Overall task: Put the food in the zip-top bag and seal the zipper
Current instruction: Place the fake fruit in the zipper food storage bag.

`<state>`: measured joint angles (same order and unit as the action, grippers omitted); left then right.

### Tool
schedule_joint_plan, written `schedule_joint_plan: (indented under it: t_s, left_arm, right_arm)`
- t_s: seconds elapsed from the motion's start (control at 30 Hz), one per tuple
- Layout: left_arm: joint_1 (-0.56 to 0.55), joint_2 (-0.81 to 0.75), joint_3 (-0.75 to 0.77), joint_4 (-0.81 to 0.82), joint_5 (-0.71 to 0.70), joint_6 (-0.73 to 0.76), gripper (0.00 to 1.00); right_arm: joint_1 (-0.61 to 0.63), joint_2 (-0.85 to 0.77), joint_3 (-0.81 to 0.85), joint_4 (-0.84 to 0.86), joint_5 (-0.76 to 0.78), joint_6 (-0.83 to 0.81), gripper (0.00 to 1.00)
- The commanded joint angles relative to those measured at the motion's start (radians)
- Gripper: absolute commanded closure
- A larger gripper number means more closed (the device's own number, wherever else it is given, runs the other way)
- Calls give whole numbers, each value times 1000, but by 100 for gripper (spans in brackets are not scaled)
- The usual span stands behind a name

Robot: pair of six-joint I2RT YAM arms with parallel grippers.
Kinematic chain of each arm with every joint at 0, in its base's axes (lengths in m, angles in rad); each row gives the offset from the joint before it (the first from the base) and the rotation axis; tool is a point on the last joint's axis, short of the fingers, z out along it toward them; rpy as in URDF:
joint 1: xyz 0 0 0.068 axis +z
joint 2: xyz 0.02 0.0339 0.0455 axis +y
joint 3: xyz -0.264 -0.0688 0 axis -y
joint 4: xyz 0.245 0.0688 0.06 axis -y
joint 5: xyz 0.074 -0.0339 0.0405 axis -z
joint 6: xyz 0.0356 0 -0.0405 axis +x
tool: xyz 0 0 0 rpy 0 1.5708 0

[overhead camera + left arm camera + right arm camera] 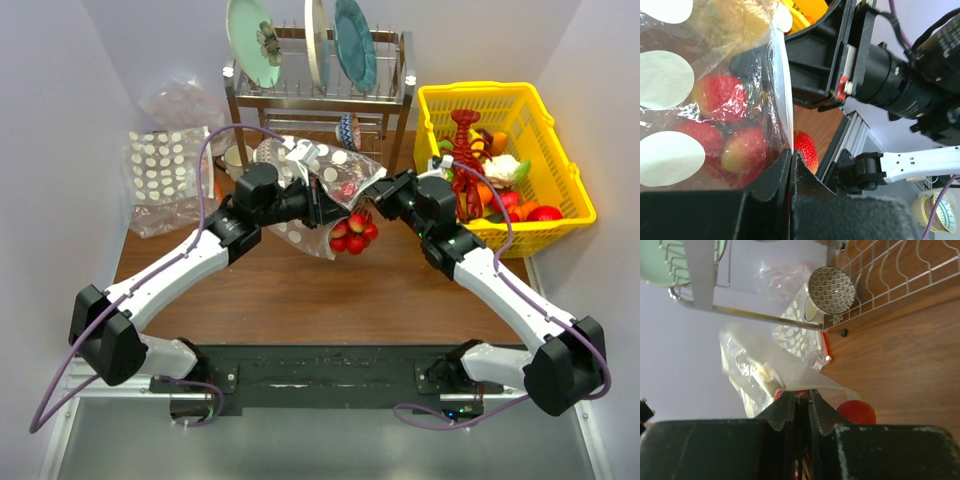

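- Our left hand (791, 159) is pressed together, pinching the edge of the zip-top bag (715, 60); no gap shows between its fingers.
- Our right hand (800, 396) is pressed together too, gripping the brown stems of the fruit bunch.
- The bag hangs from the left hand alone, off the surface (300, 300) and just in front of the dish rack (320, 100). White round spots show on its film.
- The lychees hang from the right hand at the bag's mouth. We cannot tell whether every one is inside, nor make out the zipper or whether it is closed.
- Risk, as we judge it: the lychees' weight could drag the stems out of the right hand's pinch, spilling them.
- The hands are also close together, so they could knock each other, and a skewed pull could leave the strip misaligned.
- Counts: from the left wrist, three lychees show through the film and a fourth past its edge; from above the cluster looks like five.
- Further out: one yellow basket (480, 88) of toy foods (490, 175) heaped too thick to count, three plates (355, 45), one patterned bowl (831, 287), one flat dotted pack (165, 170).
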<state>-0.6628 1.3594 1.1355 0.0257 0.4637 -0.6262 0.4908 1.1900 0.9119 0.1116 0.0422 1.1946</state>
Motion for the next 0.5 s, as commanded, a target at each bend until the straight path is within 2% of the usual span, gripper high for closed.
schedule_joint_plan:
  t_s: [0.0, 0.23, 0.37, 0.47]
  left_arm:
    - [-18, -17, -31, 56, -39, 36, 100]
    - [-26, -29, -34, 123, 52, -23, 100]
    - [-32, -29, -14, 157, 93, -59, 100]
    - [-44, -14, 0, 174, 127, -82, 100]
  right_arm:
    - [-6, -12, 99, -92, 70, 129, 100]
    - [-6, -4, 101, -182, 192, 192, 100]
    - [-6, 25, 81, -168, 151, 244, 100]
    - [-3, 49, 110, -232, 156, 267, 100]
